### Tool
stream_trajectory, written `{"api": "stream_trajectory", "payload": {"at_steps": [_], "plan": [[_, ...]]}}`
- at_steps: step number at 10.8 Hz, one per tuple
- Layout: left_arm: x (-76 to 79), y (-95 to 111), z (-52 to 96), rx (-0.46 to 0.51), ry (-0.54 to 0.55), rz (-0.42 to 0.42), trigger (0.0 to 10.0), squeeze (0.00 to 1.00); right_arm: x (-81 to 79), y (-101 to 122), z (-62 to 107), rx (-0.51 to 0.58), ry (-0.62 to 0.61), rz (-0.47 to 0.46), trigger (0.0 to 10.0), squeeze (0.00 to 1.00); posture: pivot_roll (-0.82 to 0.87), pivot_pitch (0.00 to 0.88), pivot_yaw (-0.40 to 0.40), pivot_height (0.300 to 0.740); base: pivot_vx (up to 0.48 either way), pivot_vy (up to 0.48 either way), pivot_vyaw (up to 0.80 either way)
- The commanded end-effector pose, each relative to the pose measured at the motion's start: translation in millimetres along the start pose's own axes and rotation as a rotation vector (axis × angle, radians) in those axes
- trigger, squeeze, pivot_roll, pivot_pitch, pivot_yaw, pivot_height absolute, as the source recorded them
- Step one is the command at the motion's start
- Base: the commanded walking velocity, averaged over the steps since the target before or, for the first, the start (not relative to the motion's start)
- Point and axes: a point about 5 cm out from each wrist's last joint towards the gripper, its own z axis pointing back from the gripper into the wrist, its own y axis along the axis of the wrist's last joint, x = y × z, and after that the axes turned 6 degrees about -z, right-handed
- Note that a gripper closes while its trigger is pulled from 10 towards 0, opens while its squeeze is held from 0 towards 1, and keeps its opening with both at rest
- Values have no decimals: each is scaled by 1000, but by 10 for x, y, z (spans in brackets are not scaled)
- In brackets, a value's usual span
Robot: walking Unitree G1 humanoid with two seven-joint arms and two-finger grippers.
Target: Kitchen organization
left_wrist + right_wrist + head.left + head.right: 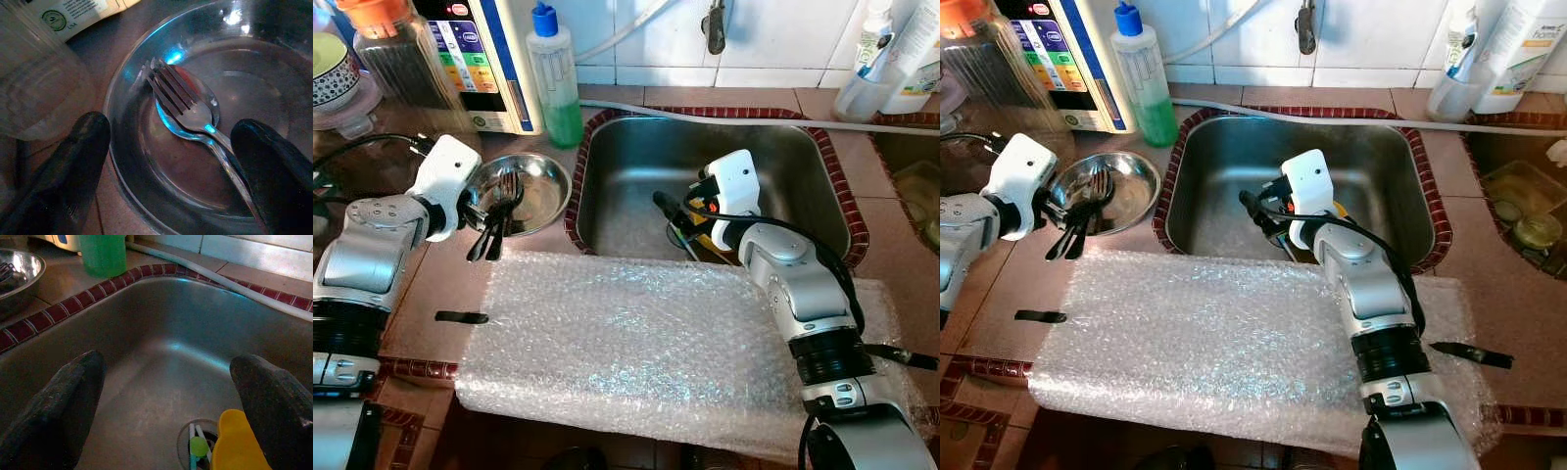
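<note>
The sink (636, 186) is brushed, dull-gleaming steel. Left of it, the bowl (540, 191) shines like polished metal, as do the fork (183, 100) and spoon (195, 128) inside. In front of the sink lies clear, bumpy, glinting bubble wrap (626, 343) on smooth matt tile.

fork (183, 100) on spoon (195, 128) in bowl (543, 191) | sink (636, 166) right of bowl

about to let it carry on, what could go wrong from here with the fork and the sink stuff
The left hand is open over the rim of the steel bowl, so closing on the fork might tip the light bowl or drag the spoon beneath it. The right hand is open at about rim height over the sink, with a yellow item below near the drain; a grab could push it away.
</note>
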Motion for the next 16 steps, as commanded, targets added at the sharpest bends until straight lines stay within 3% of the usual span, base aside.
{"api": "stream_trajectory", "payload": {"at_steps": [1,4,9,16], "plan": [[-22,-86,-7,-49,5,-6,10000,1000,8,42,2,15,-5,4,10000,0,-156,194,89,740,0,0,0],[-180,-49,72,-48,53,-29,10000,1000,8,40,3,14,-5,2,10000,0,-151,199,90,740,0,0,0],[-295,-93,184,-80,76,-64,10000,1000,-6,36,-11,12,1,-1,10000,0,-141,203,86,740,0,0,0],[-179,-107,168,-105,-9,-122,10000,1000,18,54,-15,16,-7,2,10000,0,-142,203,86,740,0,0,0]]}}
